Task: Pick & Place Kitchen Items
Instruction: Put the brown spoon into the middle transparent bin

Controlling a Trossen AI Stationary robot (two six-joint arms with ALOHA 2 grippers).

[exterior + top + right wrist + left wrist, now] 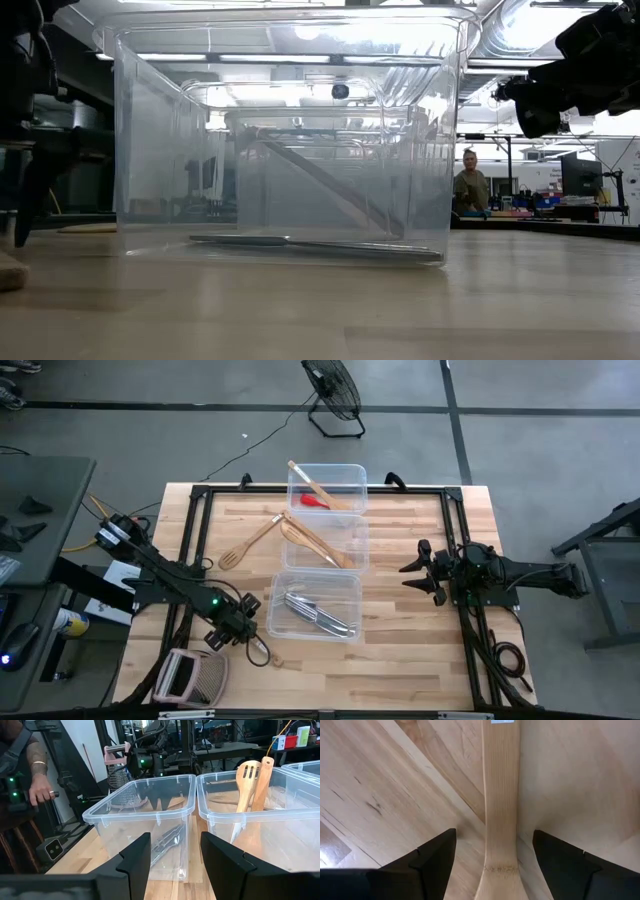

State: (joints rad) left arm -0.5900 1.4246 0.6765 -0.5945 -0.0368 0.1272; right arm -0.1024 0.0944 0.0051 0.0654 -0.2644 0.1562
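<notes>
A pale wooden utensil (501,795) lies flat on the table near its front left (264,652). My left gripper (495,840) points down over it, open, one finger on each side of its handle, not touching (248,637). Three clear tubs stand in a row from near to far. The near tub (318,605) holds silver cutlery (300,243), the middle tub (325,542) wooden spatulas (250,780), the far tub (327,487) a wooden spoon and a red utensil (315,501). A slotted wooden spatula (250,542) lies on the table left of the middle tub. My right gripper (408,572) waits open at the right, level.
A pink-framed grater (190,676) lies at the table's near left corner, close to my left arm. A black frame (196,520) runs along the table's sides. A person's hand (42,792) shows beyond the table's near edge. A fan (333,395) stands on the floor behind.
</notes>
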